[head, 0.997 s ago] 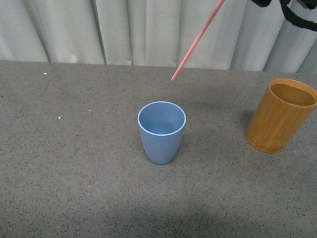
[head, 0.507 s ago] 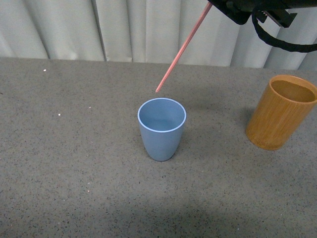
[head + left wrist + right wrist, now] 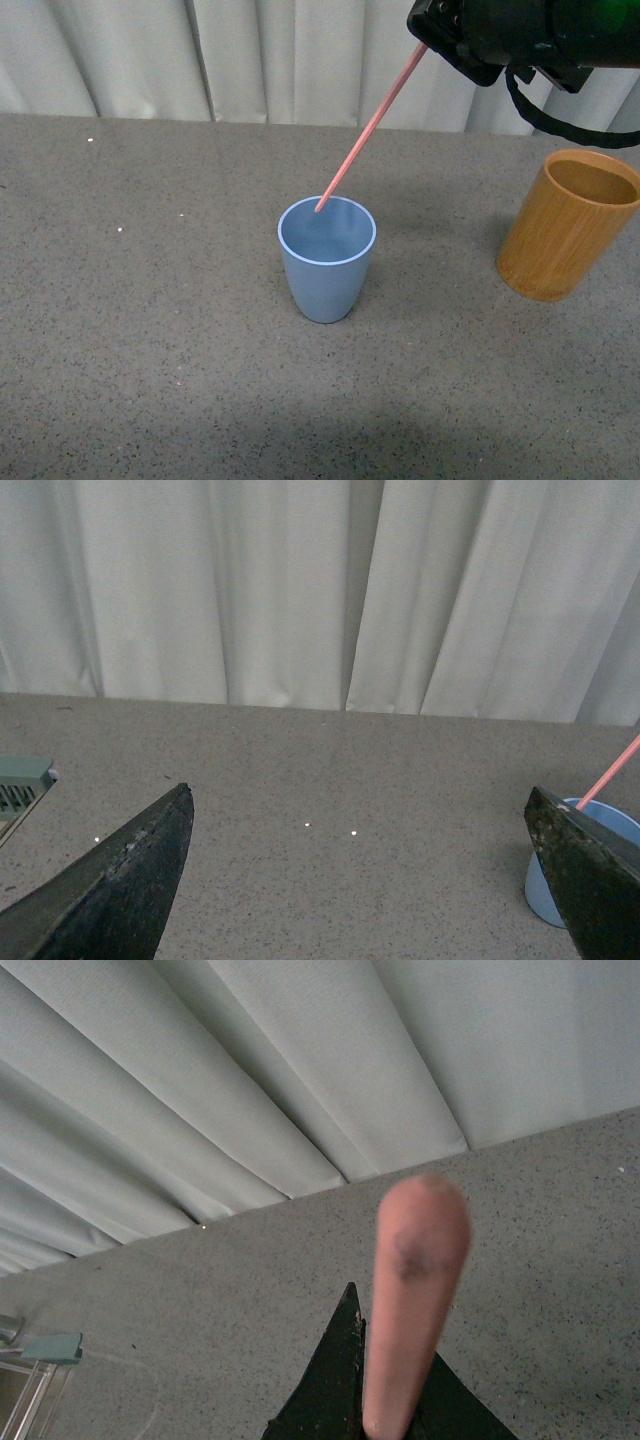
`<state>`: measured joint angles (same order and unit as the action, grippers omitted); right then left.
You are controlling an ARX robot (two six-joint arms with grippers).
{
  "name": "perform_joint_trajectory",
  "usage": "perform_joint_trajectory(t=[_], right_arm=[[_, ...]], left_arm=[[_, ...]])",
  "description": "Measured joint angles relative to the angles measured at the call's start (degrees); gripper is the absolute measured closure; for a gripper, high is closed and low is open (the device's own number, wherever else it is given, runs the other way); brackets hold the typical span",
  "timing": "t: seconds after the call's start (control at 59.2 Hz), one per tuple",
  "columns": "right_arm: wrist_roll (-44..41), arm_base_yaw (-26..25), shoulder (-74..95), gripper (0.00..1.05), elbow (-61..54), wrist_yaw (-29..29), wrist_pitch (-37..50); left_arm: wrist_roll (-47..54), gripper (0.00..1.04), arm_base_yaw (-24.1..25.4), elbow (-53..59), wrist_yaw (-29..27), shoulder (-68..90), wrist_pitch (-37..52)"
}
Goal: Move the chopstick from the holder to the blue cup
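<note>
Chopstick (image 3: 365, 136) slants down from your right pincer (image 3: 432, 38), which is clenched on its upper end — the lower tip sits just inside the blue cup (image 3: 326, 262). Your left pincer (image 3: 350, 880) is released, jaws spread wide. The holder (image 3: 567, 225) stands well apart on the surface (image 3: 150, 330).

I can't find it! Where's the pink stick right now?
In the front view the chopstick slants down from the right gripper at the top right, its lower tip just at the mouth of the blue cup, left of the holder.
</note>
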<state>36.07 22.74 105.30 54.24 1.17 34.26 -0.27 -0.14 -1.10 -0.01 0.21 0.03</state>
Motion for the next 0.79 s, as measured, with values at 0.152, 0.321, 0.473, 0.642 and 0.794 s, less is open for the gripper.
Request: perform_joint_trajectory(t=[0.152,0.321,0.473,0.642,0.794], right_arm=[[0.0,0.02,0.15,1.03,-0.04,0.04,-0.22],[-0.04,0.02,0.35,1.03,0.07,0.04,-0.79],[-0.07,0.15,1.03,1.03,0.46,0.07,-1.03],[-0.48,0.85,1.22,0.99,1.05,-0.22,-2.12],[-0.81,1.09,1.22,0.74,1.42,-0.79,-2.25]], left_arm=[[0.0,0.07,0.0,0.0,0.0,0.0,0.0],[0.0,0.07,0.0,0.0,0.0,0.0,0.0],[0.0,0.07,0.0,0.0,0.0,0.0,0.0],[0.0,0.07,0.0,0.0,0.0,0.0,0.0],[0.0,0.07,0.0,0.0,0.0,0.0,0.0]])
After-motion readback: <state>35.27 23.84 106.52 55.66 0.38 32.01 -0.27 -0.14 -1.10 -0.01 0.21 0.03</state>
